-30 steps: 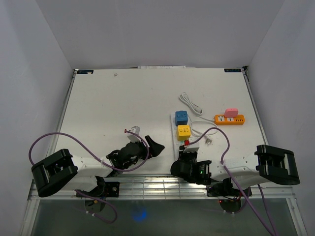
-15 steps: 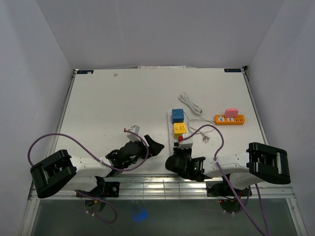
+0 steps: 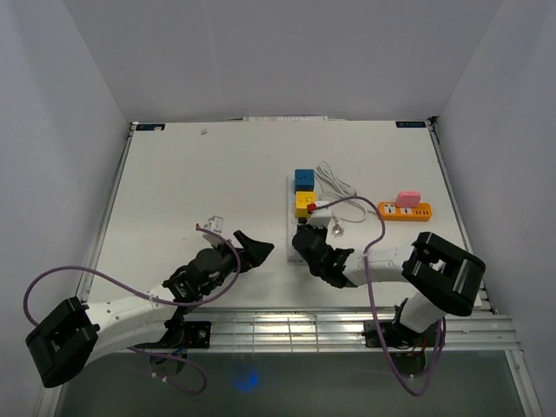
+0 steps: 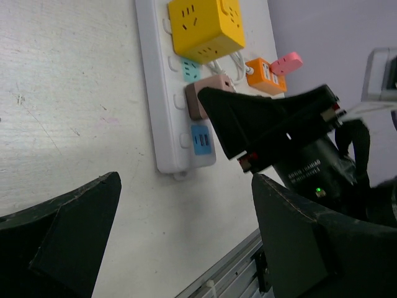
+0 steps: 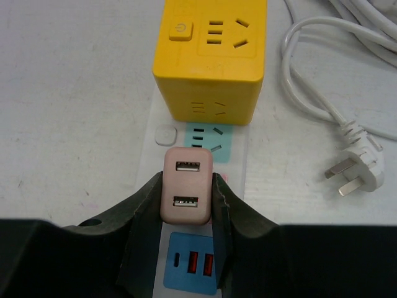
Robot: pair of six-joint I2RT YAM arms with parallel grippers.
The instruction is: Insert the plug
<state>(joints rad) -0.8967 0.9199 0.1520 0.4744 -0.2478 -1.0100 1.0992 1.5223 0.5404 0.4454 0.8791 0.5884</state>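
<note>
Here, my right gripper (image 5: pixel 186 192) pinches the pink plug (image 5: pixel 186 185) by its two long sides, one finger (image 5: pixel 144 200) pressed to each flank, over the white power strip (image 4: pixel 149 81) on the right half of the table (image 3: pixel 191 174). The plug stands on the strip between the teal socket (image 5: pixel 208 135) and the blue USB module (image 5: pixel 192 264), on the near side of the yellow cube (image 5: pixel 211 59). Whether its pins are fully seated I cannot tell. Its face with two USB ports points up, away from the strip and toward my wrist camera, and the long axis of that face runs along the strip's length. My left gripper (image 4: pixel 186 180) hovers near the strip's near end, fingers spread wide and holding nothing. A loose white cable plug (image 5: pixel 350 177) lies on the table to the right of the strip.
</note>
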